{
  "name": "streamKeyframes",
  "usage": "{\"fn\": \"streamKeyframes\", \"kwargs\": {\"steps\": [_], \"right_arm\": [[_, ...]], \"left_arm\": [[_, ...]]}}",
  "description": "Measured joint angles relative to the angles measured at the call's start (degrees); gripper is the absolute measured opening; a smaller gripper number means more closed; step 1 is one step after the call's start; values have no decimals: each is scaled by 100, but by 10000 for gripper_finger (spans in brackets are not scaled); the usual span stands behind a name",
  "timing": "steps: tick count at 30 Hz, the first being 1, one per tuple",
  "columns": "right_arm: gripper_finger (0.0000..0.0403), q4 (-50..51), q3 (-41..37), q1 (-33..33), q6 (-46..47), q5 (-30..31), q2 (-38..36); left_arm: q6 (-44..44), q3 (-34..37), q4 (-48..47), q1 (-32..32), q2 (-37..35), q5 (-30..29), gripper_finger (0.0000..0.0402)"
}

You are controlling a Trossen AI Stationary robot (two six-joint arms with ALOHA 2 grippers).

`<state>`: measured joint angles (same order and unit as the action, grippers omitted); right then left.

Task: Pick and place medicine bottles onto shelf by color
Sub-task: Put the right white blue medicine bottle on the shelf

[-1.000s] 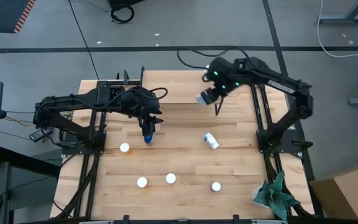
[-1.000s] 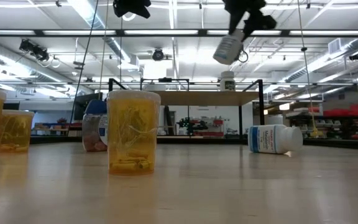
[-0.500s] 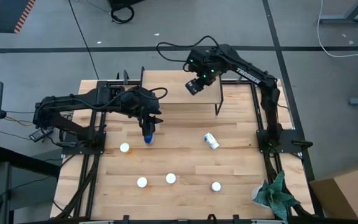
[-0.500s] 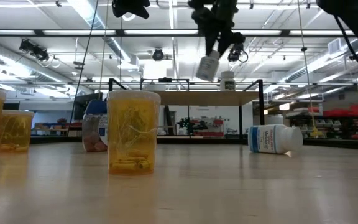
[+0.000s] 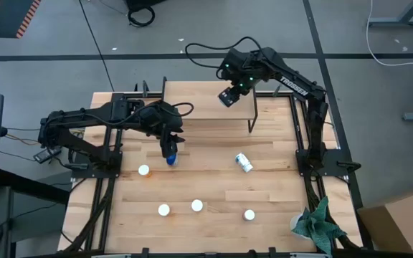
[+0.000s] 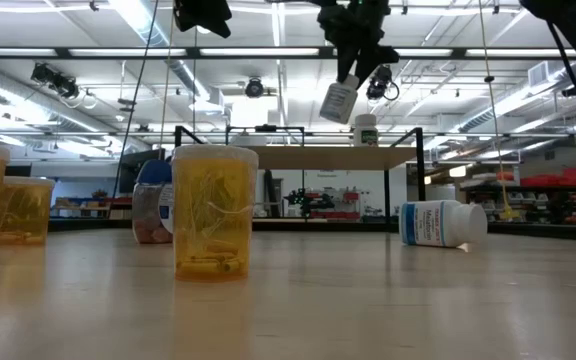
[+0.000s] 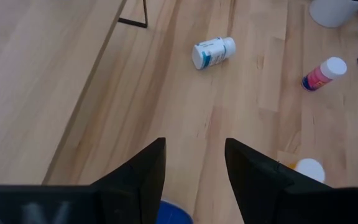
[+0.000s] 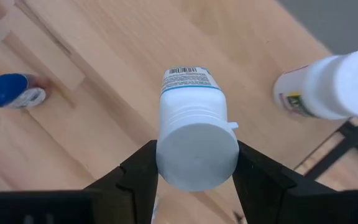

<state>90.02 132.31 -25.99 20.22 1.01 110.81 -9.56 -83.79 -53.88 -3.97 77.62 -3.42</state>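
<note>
Since a second ago, the right end effector (image 8: pixel 194 171) has carried its gripped white bottle (image 8: pixel 194 134) over the shelf (image 5: pixel 206 100) and must next lower it there, while the left end effector (image 7: pixel 194 165) hangs half open over the blue-topped bottle (image 5: pixel 171 155) on the surface (image 5: pixel 214 188).

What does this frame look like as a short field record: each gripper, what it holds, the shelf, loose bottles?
right gripper: above the shelf, jaws shut on a white bottle
left gripper: over the blue-topped bottle, jaws half open, empty
shelf: one white bottle already standing
lying bottle: on its side, mid-table
upright bottles: four white-capped, three toward the near edge, one farther back at left
</note>
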Motion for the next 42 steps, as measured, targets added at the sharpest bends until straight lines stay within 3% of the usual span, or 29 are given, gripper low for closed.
{"fn": "streamKeyframes", "kwargs": {"steps": [17,33,42], "right_arm": [[181,-1,-573,74,-2008,31,-260],[181,-8,-700,-71,-2425,311,-504],[181,-1,-2341,-195,-2328,372,-1571]], "left_arm": [[-31,0,-6,1,-2,-55,172],[-334,0,-133,2,-2,-109,154],[-330,0,-86,0,-2,-128,144]]}}
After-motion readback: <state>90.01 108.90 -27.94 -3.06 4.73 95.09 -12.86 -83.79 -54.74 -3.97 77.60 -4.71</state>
